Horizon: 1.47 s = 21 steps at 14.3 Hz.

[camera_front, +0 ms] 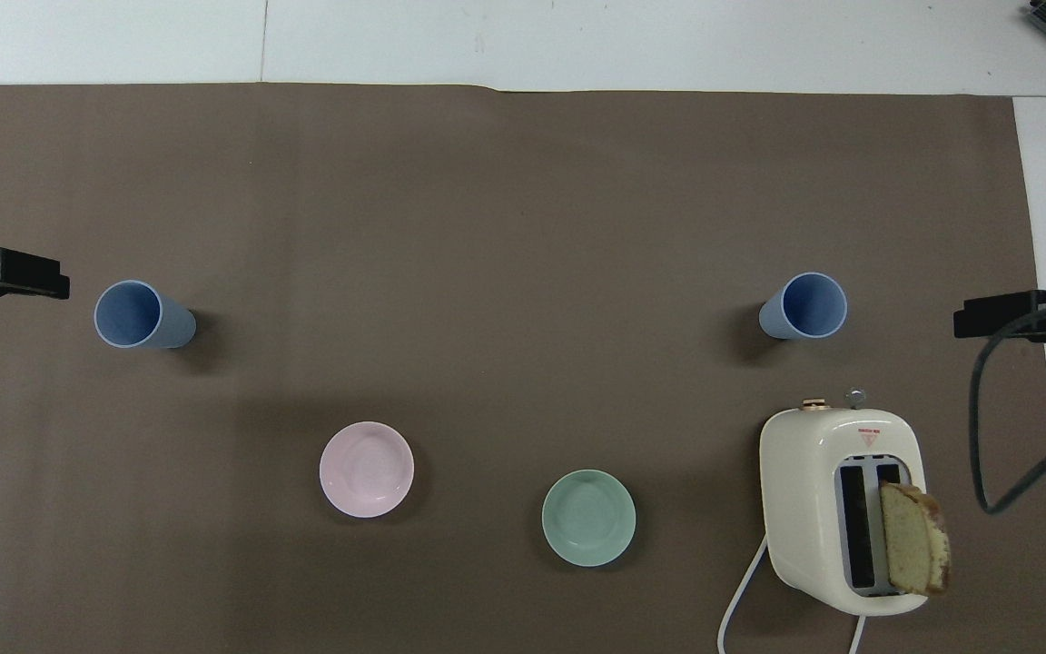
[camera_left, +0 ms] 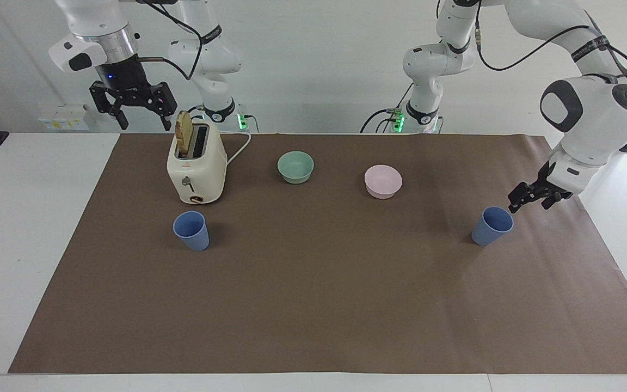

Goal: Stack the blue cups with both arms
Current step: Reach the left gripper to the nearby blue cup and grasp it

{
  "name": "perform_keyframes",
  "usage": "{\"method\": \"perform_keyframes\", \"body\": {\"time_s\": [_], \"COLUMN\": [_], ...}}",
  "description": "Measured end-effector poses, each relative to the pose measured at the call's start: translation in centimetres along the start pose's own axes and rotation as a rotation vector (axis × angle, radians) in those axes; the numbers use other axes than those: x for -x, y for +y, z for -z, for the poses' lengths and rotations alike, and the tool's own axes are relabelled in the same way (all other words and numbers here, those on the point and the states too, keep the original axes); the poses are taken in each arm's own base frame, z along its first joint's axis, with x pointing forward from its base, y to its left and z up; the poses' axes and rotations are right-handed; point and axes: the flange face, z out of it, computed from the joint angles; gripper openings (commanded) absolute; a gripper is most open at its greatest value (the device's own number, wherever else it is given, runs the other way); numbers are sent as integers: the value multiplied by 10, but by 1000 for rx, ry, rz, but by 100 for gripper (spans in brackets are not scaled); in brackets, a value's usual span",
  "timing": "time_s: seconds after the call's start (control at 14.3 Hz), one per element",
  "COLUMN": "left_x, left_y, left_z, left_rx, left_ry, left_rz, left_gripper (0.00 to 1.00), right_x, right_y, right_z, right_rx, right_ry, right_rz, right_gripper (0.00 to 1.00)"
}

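Note:
Two blue cups stand upright on the brown mat. One blue cup (camera_left: 492, 225) is at the left arm's end and also shows in the overhead view (camera_front: 142, 314). The other blue cup (camera_left: 191, 231) stands just farther from the robots than the toaster, and also shows in the overhead view (camera_front: 803, 306). My left gripper (camera_left: 529, 205) is open and empty. It hangs low beside the first cup, toward the mat's edge, apart from it; its tip shows in the overhead view (camera_front: 5, 275). My right gripper (camera_left: 133, 109) is open and empty, and waits high beside the toaster; it also shows in the overhead view (camera_front: 1004, 318).
A cream toaster (camera_left: 196, 169) with a bread slice (camera_left: 184, 133) in one slot stands at the right arm's end. A mint-green bowl (camera_left: 295, 166) and a pink bowl (camera_left: 382, 181) sit between the cups, nearer to the robots.

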Motion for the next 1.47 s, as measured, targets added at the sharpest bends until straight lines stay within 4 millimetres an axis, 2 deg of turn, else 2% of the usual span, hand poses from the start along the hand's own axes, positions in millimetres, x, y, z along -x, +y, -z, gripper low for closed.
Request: {"method": "perform_keyframes", "body": {"time_s": [0.21,0.42,0.49,0.56,0.7,0.77,1.19,1.33,1.47], "left_x": [1,6,9,11,13,13,10,3,-5], "left_y": [-4,-2,0,1,2,3,7,11,20], "left_z": [-34,-48,-53,-58,-63,-64,-58,-46,-25], "left_rx": [1,2,3,3,10,12,27,54,68], "left_ry": [3,-3,-13,-18,-21,-20,1,27,46], "left_rz": [8,5,3,2,4,4,8,19,10], "left_gripper": [100,100,96,67,2,0,0,0,0], "right_x": [0,0,0,0,0,0,0,0,0], "right_y": [0,0,0,0,0,0,0,0,0], "right_z": [0,0,0,0,0,0,0,0,0], "right_rx": [0,0,0,0,0,0,0,0,0], "right_ry": [0,0,0,0,0,0,0,0,0], "right_rz": [0,0,0,0,0,0,0,0,0], "right_gripper": [100,100,100,100,100,100,100,100,100]}}
